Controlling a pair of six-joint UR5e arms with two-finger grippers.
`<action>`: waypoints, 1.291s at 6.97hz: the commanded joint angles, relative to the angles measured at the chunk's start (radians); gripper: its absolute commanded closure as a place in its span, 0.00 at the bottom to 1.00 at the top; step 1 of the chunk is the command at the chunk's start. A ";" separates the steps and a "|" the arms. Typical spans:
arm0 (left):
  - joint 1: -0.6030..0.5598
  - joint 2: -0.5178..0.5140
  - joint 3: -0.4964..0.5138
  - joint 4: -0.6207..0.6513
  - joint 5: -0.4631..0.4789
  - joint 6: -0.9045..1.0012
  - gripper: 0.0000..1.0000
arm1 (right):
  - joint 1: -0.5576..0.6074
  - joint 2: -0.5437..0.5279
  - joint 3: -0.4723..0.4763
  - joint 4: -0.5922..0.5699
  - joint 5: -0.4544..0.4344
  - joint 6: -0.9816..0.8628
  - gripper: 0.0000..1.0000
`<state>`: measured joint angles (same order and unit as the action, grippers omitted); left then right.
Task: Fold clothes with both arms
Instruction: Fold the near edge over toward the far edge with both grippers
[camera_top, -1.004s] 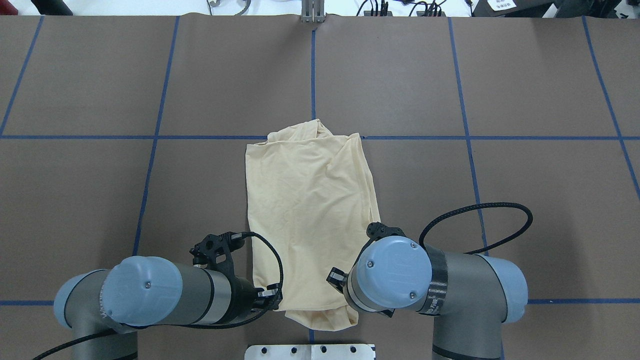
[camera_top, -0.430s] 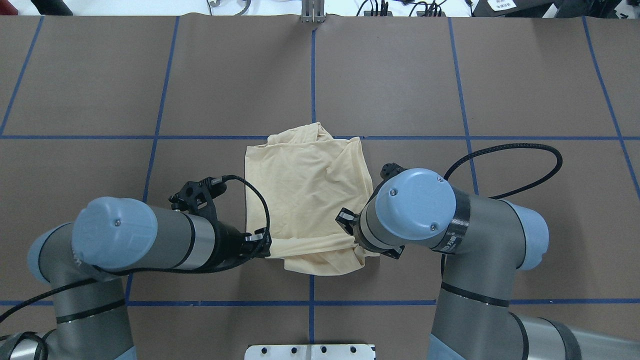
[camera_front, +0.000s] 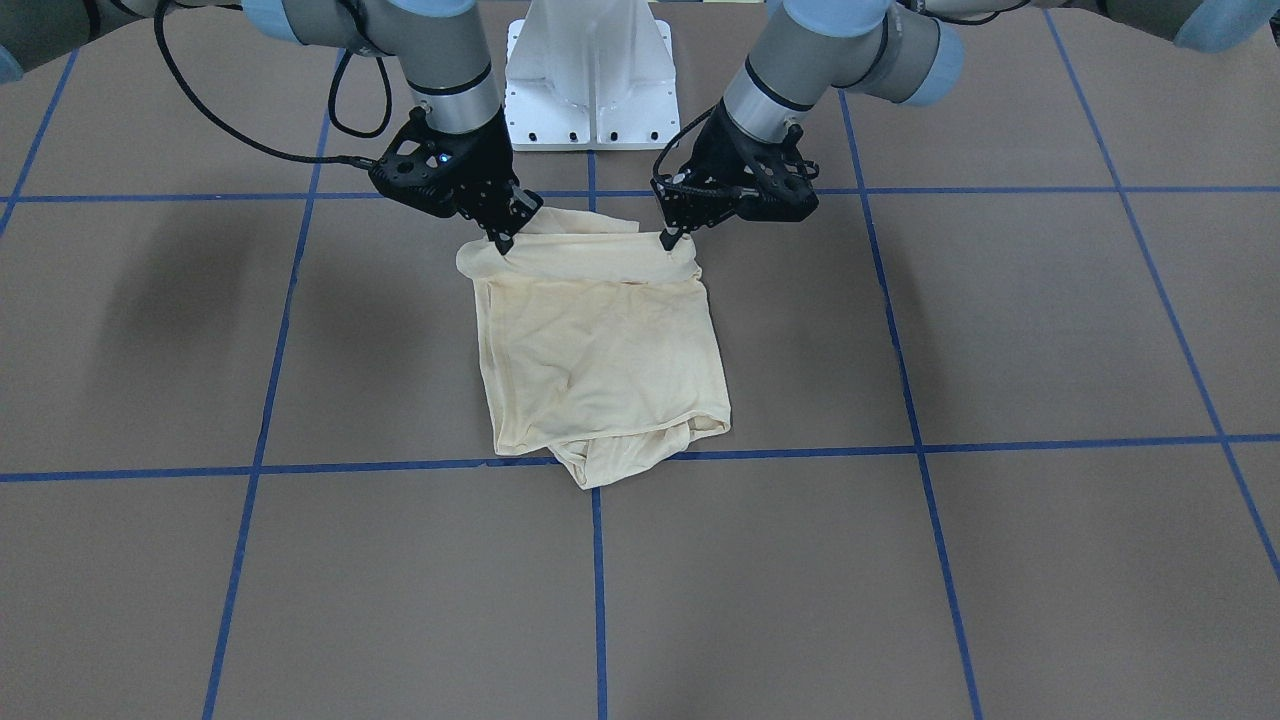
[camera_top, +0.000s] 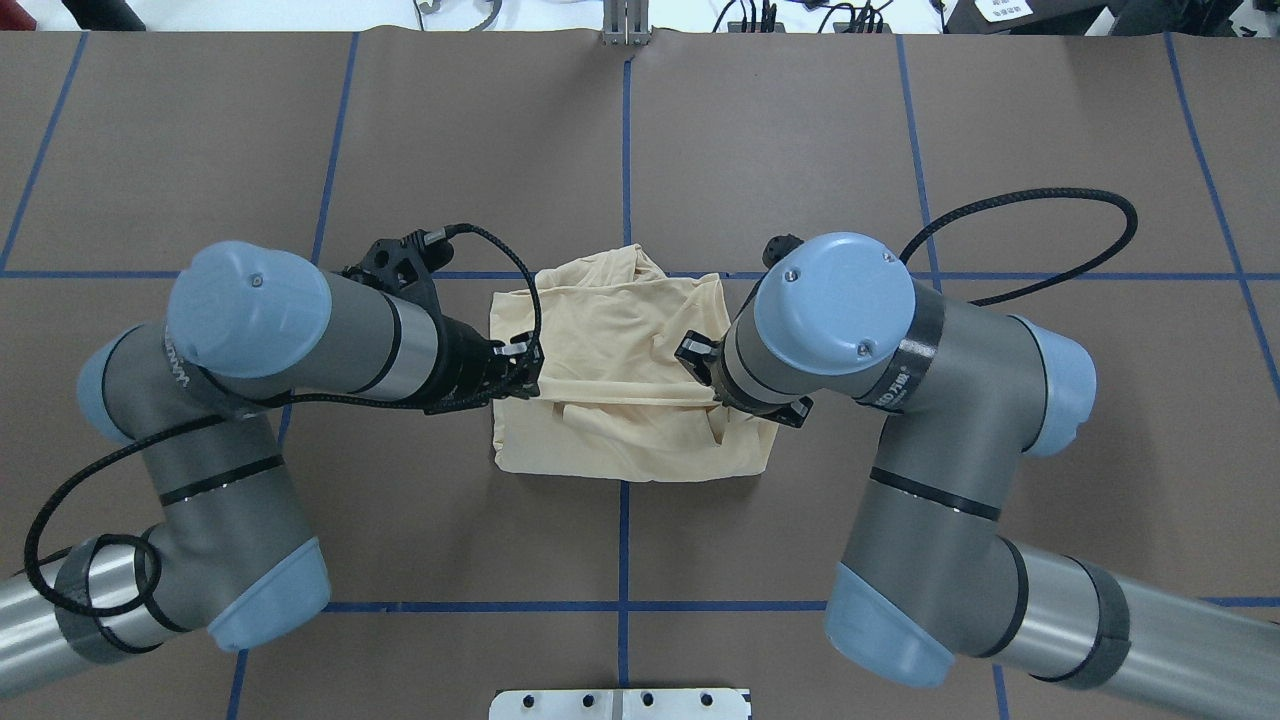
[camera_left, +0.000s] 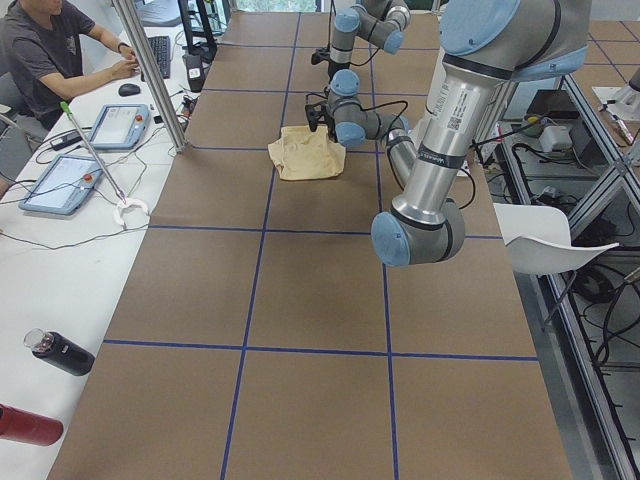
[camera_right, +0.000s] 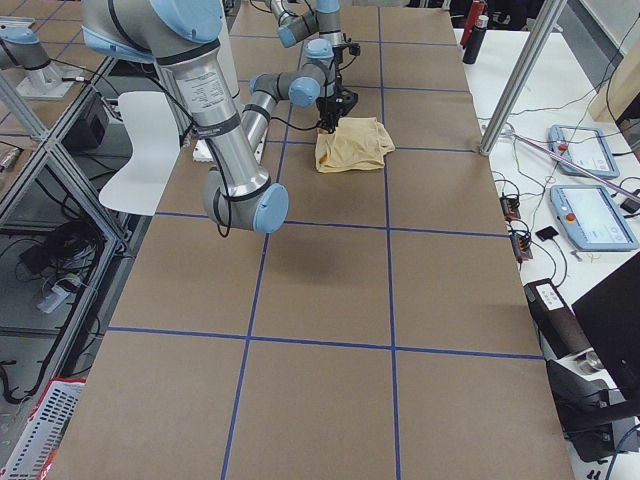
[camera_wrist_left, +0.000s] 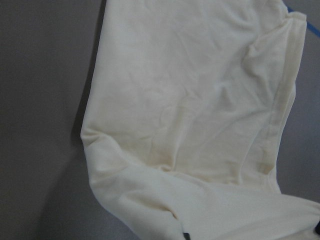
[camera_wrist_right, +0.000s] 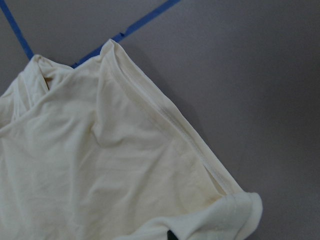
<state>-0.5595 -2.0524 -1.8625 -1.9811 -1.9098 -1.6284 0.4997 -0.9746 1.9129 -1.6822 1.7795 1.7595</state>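
The clothes (camera_top: 625, 330) are one pale cream shirt, folded into a block at the table's middle, also seen in the front view (camera_front: 600, 350). No print shows. My left gripper (camera_front: 668, 240) is shut on one corner of the shirt's edge nearest the robot. My right gripper (camera_front: 499, 243) is shut on the other corner. That edge is lifted off the table and hangs stretched between them above the lower layer. From overhead, the left gripper (camera_top: 530, 375) sits at the shirt's left side; the right one is hidden under its wrist. Both wrist views show cream cloth (camera_wrist_left: 190, 100) (camera_wrist_right: 100, 175) and bare table.
The white pedestal base (camera_front: 588, 70) stands just behind the shirt on the robot's side. Blue tape lines (camera_top: 625, 150) grid the brown table. A person (camera_left: 50, 50) sits at a side desk with tablets (camera_left: 60, 185). A white panel of the robot's stand is beside the table.
Both grippers have carried the shirt's near edge away from the robot, over the lower layer. The shirt's footprint has become shorter and the arms reach further out.
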 joint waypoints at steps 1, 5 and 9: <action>-0.085 -0.069 0.116 -0.008 -0.037 0.050 1.00 | 0.077 0.057 -0.169 0.135 0.036 -0.051 1.00; -0.096 -0.121 0.247 -0.053 -0.034 0.065 1.00 | 0.129 0.141 -0.330 0.203 0.051 -0.100 1.00; -0.117 -0.121 0.263 -0.054 -0.034 0.061 1.00 | 0.141 0.210 -0.454 0.239 0.049 -0.109 1.00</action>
<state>-0.6714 -2.1736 -1.6069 -2.0343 -1.9436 -1.5648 0.6377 -0.7886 1.4984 -1.4508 1.8290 1.6550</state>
